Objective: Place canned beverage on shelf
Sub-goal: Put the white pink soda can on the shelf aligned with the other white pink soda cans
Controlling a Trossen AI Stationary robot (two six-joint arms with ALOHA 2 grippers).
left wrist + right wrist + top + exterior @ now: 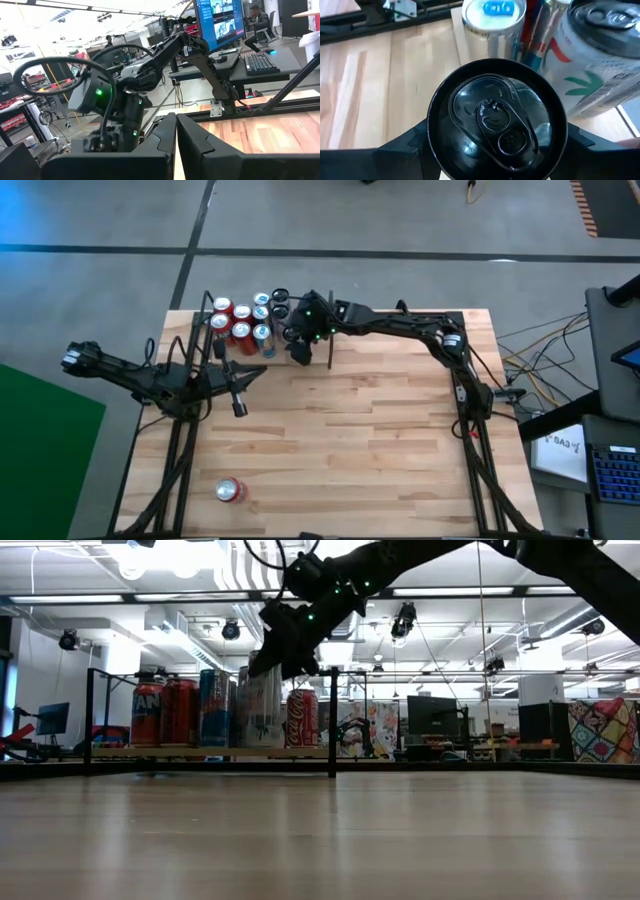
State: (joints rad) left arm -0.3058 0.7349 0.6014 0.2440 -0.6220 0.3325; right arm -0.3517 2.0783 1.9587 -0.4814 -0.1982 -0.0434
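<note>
One black can [497, 120] sits between the right gripper's [298, 352] fingers at the shelf [205, 305]. Next: lower gently, then let go. The left gripper [240, 408], shut and empty, waits over the counter [380, 450].

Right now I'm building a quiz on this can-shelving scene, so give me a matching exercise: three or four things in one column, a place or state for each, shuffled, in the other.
Things:
1. black-topped can
2. red can
3. left gripper
4. blue-tabbed can

Places or states:
A. shut, empty, over the table's left side
B. standing upright near the table's front edge
C. standing upright on the shelf
D. held between the right gripper's fingers

Pairs: 1-D, 2-B, 3-A, 4-C
</note>
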